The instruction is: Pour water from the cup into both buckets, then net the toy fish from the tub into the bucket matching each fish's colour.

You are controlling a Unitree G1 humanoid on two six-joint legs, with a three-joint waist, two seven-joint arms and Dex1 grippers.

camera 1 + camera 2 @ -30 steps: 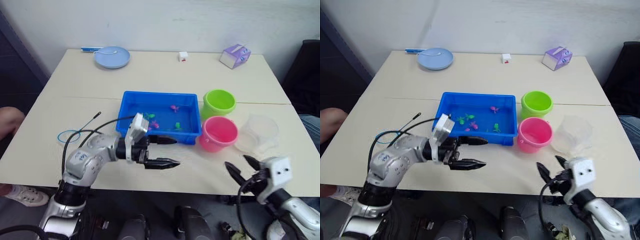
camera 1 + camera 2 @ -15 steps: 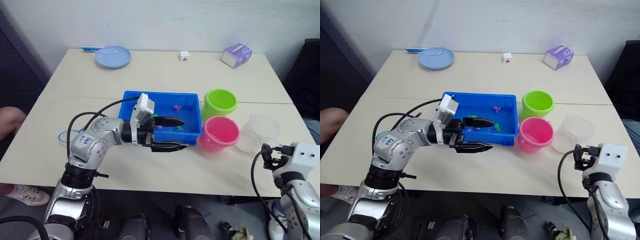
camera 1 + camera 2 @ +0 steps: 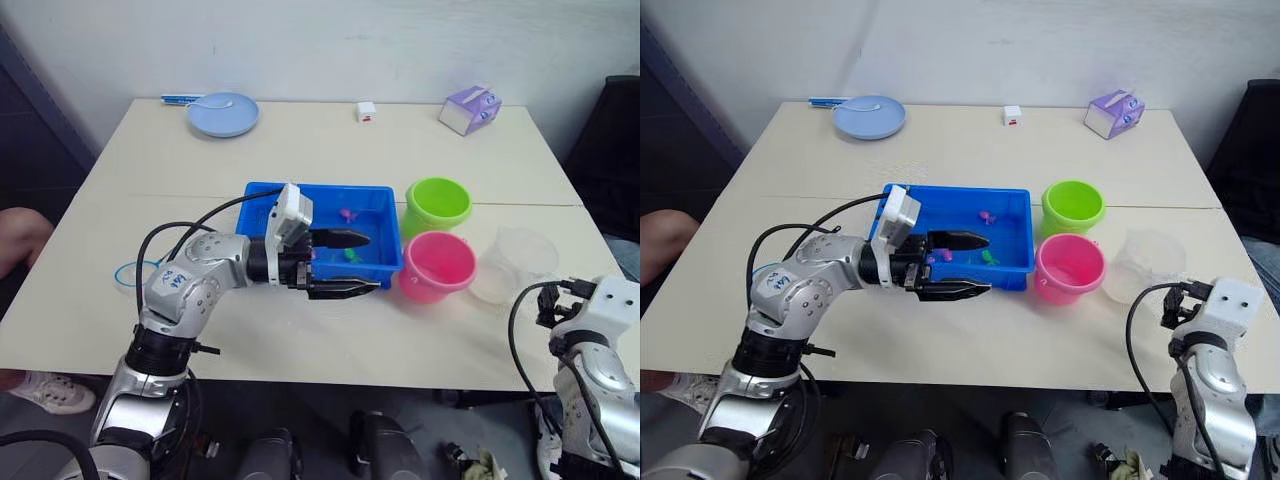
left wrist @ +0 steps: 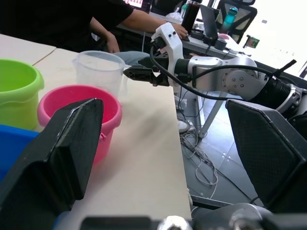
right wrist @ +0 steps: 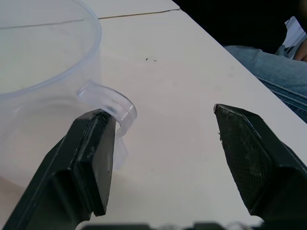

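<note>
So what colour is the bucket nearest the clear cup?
Pink: the bucket beside the clear cup, clearest in the left eye view.

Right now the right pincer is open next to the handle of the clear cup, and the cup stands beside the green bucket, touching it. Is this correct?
Not quite. The right pincer is open by the clear cup's handle, but the cup's neighbour is the pink bucket, not the green bucket, which stands beyond it. The left eye view shows this; whether cup and pink bucket touch cannot be told.
</note>
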